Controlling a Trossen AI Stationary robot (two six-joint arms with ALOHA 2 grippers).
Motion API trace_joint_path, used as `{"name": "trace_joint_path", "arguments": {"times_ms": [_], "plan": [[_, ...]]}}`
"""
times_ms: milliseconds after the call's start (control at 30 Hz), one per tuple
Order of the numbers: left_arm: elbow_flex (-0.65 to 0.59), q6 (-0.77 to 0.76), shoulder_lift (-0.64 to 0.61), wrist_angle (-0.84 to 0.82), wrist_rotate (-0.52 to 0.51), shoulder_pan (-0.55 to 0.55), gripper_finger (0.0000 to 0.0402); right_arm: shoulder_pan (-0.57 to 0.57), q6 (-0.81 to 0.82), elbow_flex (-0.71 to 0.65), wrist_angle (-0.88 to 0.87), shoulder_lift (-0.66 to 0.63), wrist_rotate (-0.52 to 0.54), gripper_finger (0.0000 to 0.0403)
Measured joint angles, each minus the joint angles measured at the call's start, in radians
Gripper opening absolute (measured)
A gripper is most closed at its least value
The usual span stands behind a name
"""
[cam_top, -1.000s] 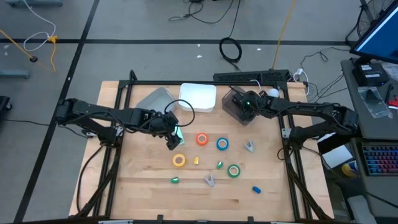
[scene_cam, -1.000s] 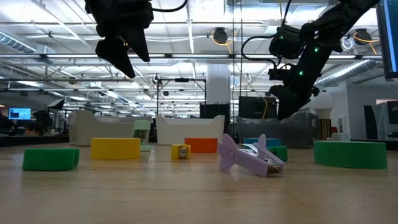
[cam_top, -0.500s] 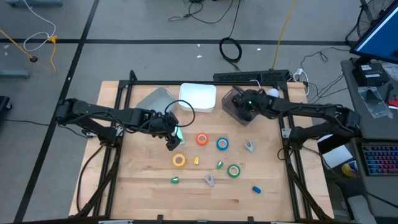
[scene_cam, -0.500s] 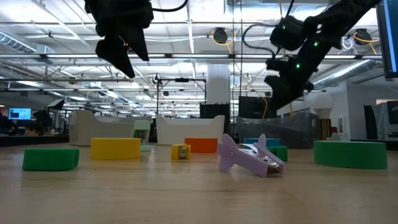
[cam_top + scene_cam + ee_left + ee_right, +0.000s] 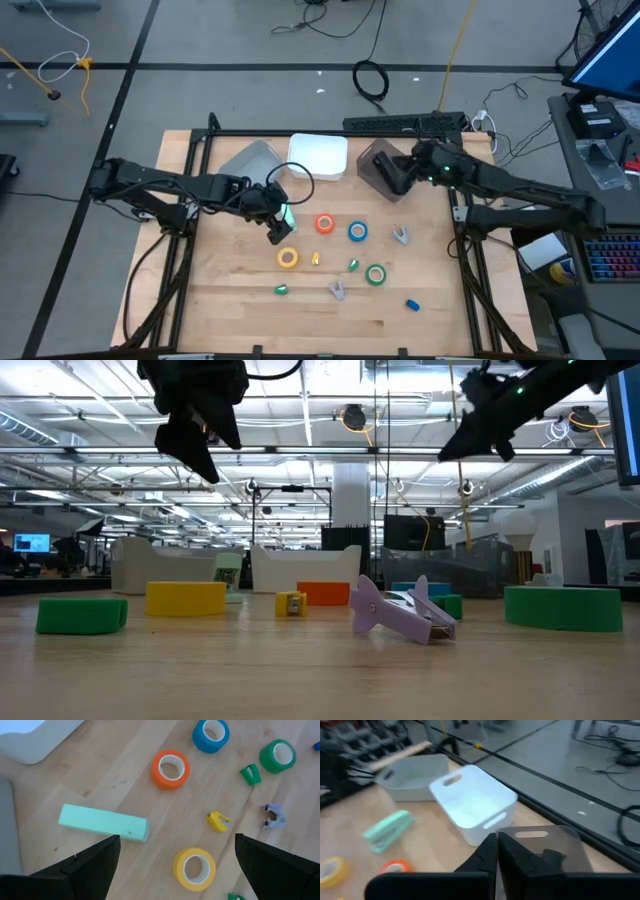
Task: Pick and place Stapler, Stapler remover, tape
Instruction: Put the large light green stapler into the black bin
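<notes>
A: Looks like the stapler step. Hovers above the table's left-centre with the left gripper [image 5: 176,842], jaws spread wide, gripping nothing.

B: And the target?

A: Lying flat on the wooden table [image 5: 230,300]: the mint-green plastic stapler [image 5: 102,822], just nearer than the pale grey translucent bin [image 5: 248,160], left of the red-orange tape roll [image 5: 170,769]. Sits off to one side of the open fingers, not between them.

B: Over on the right?

A: Raised at the far right with the right gripper [image 5: 496,851], fingers pinched together, empty. Hangs by the dark smoky plastic bin [image 5: 540,831]. Holds some dark object [image 5: 554,856] in there, too blurred to name.

B: Leaves plenty out, then.

A: Yes. On the boards: the blue tape roll [image 5: 357,232], yellow tape roll [image 5: 288,258] and green tape roll [image 5: 375,274], plus two lilac claw-shaped staple removers [image 5: 400,235] [image 5: 337,290]. Shows nothing inside the white plastic bin [image 5: 318,157], going by the right wrist view.

B: Next move?

A: Probably: shift over the stapler, line the jaws across its narrow width, drop, clamp, carry to a bin. Needs care, with the yellow roll close beside.
</notes>
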Motion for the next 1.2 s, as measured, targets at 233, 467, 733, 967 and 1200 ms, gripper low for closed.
{"name": "trace_joint_path", "arguments": {"times_ms": [233, 467, 733, 967, 1200], "plan": [[0.0, 0.039, 0.003, 0.038, -0.004, 0.001, 0.0392, 0.058, 0.052, 0.0, -0.053, -0.105, -0.015, 0.0009], [0.001, 0.278, 0.033, -0.064, -0.096, 0.0, 0.0392, 0.098, 0.052, 0.0, -0.068, -0.171, -0.014, 0.0003], [0.001, 0.724, 0.035, -0.094, -0.438, 0.001, 0.0392, 0.109, 0.073, 0.0, -0.108, -0.222, -0.013, 0.0001], [0.001, 0.904, 0.035, -0.082, -0.467, 0.001, 0.0392, 0.109, 0.078, 0.0, -0.115, -0.234, -0.013, 0.0001], [0.001, 1.038, 0.064, -0.023, -0.365, 0.016, 0.0392, 0.109, 0.078, 0.0, -0.114, -0.234, -0.013, 0.0001]]}}
